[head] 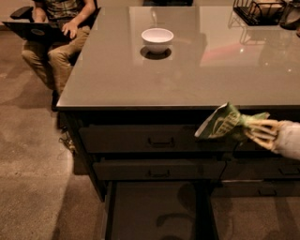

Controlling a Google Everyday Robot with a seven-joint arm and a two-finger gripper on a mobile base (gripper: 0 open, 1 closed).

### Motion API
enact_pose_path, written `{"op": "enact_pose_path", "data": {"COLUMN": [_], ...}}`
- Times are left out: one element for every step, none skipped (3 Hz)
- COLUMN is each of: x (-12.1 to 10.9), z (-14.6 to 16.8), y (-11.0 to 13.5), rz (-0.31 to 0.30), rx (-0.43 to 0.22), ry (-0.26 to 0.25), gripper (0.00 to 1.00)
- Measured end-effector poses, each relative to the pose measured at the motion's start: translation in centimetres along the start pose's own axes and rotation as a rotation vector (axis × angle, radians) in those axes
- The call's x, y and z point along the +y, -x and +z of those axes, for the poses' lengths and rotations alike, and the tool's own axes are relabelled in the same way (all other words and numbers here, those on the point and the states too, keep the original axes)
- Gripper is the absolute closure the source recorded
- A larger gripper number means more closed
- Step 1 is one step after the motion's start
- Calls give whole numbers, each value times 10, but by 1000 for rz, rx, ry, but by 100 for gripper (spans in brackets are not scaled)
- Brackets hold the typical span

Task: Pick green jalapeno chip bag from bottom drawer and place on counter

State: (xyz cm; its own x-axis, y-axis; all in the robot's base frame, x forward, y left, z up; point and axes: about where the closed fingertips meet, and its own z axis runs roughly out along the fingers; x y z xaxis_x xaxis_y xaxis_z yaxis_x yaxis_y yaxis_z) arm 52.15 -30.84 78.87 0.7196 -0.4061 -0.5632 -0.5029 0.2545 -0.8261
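My gripper (251, 128) comes in from the right edge and is shut on the green jalapeno chip bag (221, 123). It holds the bag in the air in front of the top drawer, just below the front edge of the counter (187, 70). The bag's white lettered band faces left and down. The bottom drawer (157, 208) stands pulled open below, its dark flat interior bare where I can see it.
A white bowl (157, 39) stands on the counter's far middle. A black wire rack (260, 10) sits at the far right corner. A seated person with a laptop (51, 28) is at the counter's left end. Two shut drawers with bar handles (161, 141) lie above the open one.
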Motion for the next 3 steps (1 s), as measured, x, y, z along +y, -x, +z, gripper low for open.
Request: {"op": "enact_pose_path", "data": {"x": [-61,-107,-107], "z": [2,5,5], "y": [35,73,73], "rz": [-136,-265,-265], "rx": [-20,-27,-27], "ry": [-30,-53,-53], "gripper": [100,100,100]}}
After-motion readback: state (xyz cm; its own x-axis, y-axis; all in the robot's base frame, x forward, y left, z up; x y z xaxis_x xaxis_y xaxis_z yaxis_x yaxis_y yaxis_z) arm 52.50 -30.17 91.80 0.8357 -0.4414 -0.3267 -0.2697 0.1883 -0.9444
